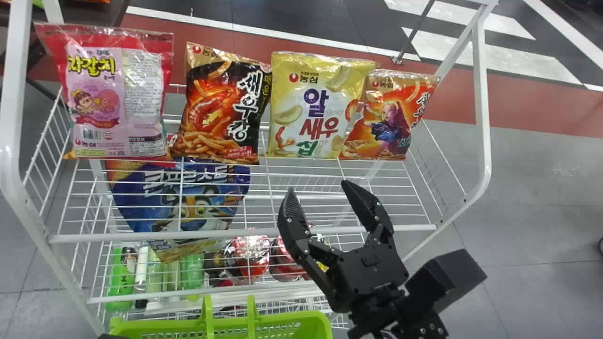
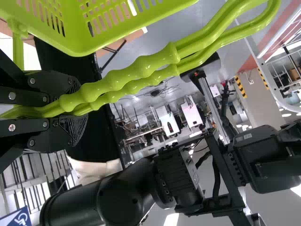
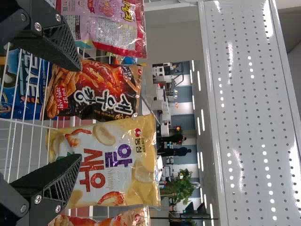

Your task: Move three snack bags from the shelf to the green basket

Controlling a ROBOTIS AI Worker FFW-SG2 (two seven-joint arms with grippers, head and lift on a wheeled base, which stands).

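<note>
Along the back edge of the shelf (image 1: 94, 237), in the head view, four snack bags are lined up: a pink bag (image 1: 96, 101) at the left corner, then a black bag (image 1: 214, 110), a yellow bag (image 1: 313, 110), and an orange bag (image 1: 391, 120) towards the right corner. Above the front edge the right gripper (image 1: 318, 186) is held with its fingers spread and nothing between them. Nearer to the robot, beyond this front edge, the green basket (image 1: 287, 322) is seen.

In the left wrist view, the basket's handles (image 2: 141, 70) are pinched by the left gripper (image 2: 77, 109); it should be kept steady for the drop.

In the right wrist view, one spread finger lies before the black bag, the other before the yellow bag. An approach seems to be under way, but which bag is wanted cannot be told. If it is the yellow one, a slight shift to the robot's right is advised. The pinch should be soft, and the overlapped orange bag must not be dragged. Afterwards, the front edge should be cleared with care.
</note>
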